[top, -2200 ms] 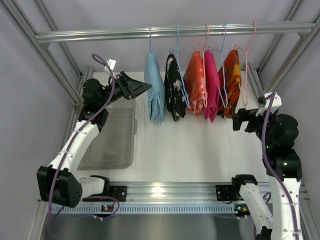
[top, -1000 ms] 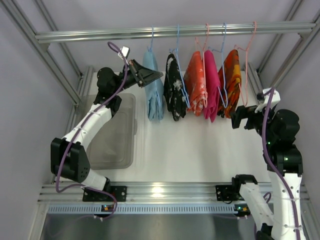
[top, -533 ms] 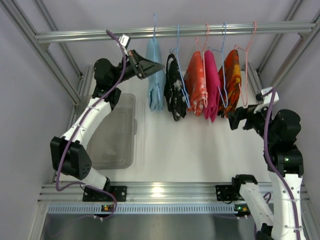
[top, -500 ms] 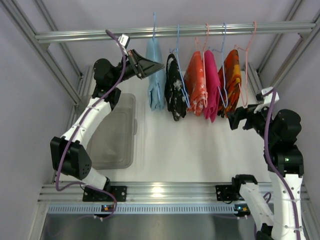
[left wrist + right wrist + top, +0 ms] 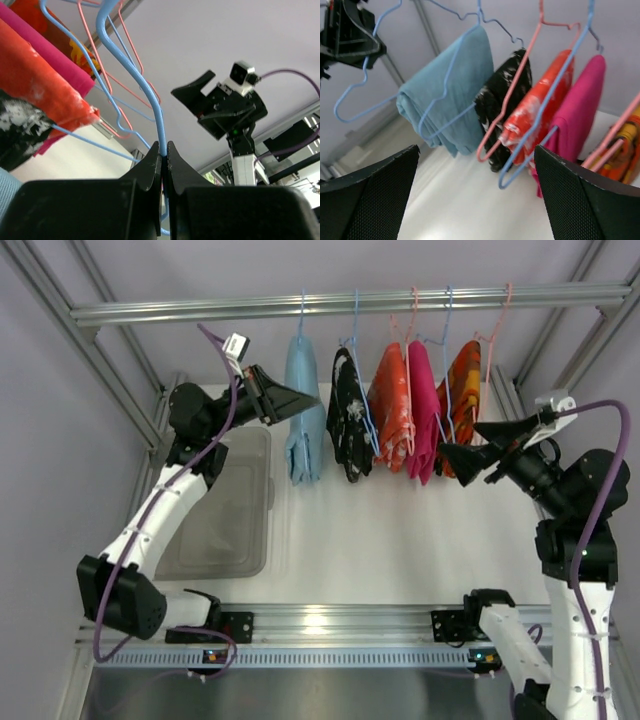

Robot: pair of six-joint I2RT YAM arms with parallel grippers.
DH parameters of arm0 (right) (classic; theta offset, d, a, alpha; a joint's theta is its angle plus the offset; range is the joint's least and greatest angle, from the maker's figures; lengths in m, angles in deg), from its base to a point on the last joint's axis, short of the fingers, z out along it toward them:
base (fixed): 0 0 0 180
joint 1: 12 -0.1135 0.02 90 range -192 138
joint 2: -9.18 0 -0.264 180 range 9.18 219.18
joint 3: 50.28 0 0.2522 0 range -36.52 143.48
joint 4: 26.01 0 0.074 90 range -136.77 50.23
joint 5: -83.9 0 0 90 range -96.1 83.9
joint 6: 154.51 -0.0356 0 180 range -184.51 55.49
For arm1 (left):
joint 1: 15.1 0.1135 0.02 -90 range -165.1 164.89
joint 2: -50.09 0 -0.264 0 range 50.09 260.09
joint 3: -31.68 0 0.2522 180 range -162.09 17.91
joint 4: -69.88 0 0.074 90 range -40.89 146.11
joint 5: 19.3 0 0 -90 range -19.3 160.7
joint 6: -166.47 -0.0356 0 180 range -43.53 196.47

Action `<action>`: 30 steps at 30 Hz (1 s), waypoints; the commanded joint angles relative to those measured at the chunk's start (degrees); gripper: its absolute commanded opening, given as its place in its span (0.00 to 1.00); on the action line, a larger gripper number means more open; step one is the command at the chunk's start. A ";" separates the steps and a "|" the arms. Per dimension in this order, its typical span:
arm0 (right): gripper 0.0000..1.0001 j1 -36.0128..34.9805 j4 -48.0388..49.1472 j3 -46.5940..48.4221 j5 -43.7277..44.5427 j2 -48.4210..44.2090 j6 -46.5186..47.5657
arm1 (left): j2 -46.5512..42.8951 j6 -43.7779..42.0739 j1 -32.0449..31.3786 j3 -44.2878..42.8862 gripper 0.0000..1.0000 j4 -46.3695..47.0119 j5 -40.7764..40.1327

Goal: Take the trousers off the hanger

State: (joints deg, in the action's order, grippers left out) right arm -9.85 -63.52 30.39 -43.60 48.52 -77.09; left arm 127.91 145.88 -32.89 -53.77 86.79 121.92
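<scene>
R arm has swung up and turned toward the clothes since half a sec ago. R gripper (image 5: 466, 445) was tucked low by the orange pair and now points left at the row. L arm has dropped a bit and taken the hanger (image 5: 160, 132) down with it, so the hook sits by the rail (image 5: 200, 310) again, not above it. Can't tell if it's actually hooked on.

L gripper (image 5: 164, 150) is clamped tight on the blue wire, fingers closed w/ only the wire between them. R gripper is spread wide and holds nothing.

Blue trousers (image 5: 303, 415) are folded over the hanger bar, leftmost in the row, just beside the black pair (image 5: 350, 420) and to the right of the bin.

Step in hand, as I read it: bring R gripper across to grab the trousers while L holds the hanger firm. To do it well:
- Approach low, under the other pairs. R has to pass the orange, pink, red and black ones to reach blue.
- Pinch the free-hanging lower cloth only, not the wire.
- Keep the jaws wide till the cloth sits well between them, then close.
- Hold L steady. If it sways, the cloth swings away from R.
- Pull one leg side down so the cloth slides over the bar.
</scene>
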 commanded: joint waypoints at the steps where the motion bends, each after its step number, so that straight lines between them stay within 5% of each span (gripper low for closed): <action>1: 0.94 -0.56 11.61 2.69 -7.24 3.46 -10.09 | -10.66 -9.98 -0.06 0.92 0.00 5.72 -0.15; 8: 0.84 -21.55 13.46 11.21 1.63 13.48 -8.43 | -20.15 -18.34 -0.68 4.61 0.00 -6.15 -0.77; 15: 0.79 -35.70 22.60 18.06 2.07 26.14 -20.02 | -22.89 -21.33 -0.85 6.02 0.00 -10.11 -2.26; 30: 0.67 -44.16 34.29 23.61 2.52 41.70 -34.44 | -24.30 -18.87 -1.91 7.35 0.00 -7.83 -2.09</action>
State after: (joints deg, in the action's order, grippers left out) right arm -52.38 -35.19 51.35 -40.84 89.41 -107.99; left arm 106.95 131.12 -34.59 -43.65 64.39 120.41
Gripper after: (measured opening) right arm 0.676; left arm 0.049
